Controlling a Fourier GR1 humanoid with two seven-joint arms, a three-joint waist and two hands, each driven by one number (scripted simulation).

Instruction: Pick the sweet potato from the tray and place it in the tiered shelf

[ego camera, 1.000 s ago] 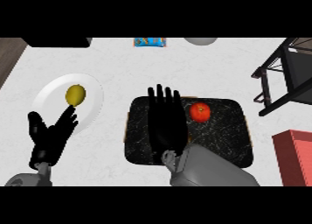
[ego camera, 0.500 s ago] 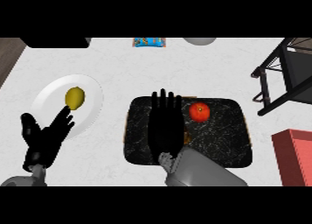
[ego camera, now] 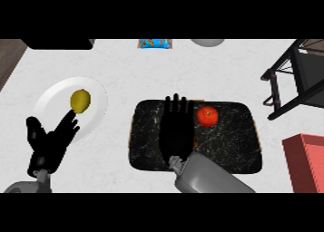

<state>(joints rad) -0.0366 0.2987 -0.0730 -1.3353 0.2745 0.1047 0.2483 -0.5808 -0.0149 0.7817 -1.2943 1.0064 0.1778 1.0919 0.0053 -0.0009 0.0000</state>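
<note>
A red tomato [ego camera: 207,116] lies on the black marbled tray [ego camera: 231,145], toward its upper middle. My right hand [ego camera: 175,131] is stretched flat over the tray's left part, fingers straight, fingertips just left of the tomato and apart from it. The tiered shelf [ego camera: 299,77], a black frame, stands at the right edge of the counter. Low at the left, my left hand [ego camera: 50,142] rests open, fingers up, overlapping the lower rim of a white plate [ego camera: 57,95].
A yellow lemon-like fruit [ego camera: 81,100] sits on the white plate. A red box [ego camera: 313,163] is at the lower right. At the counter's far edge are a blue packet [ego camera: 156,43], a grey bowl [ego camera: 208,42] and a dark object [ego camera: 57,43].
My right hand has moved slightly to the right across the tray, toward the tomato. The left hand has barely shifted.
</note>
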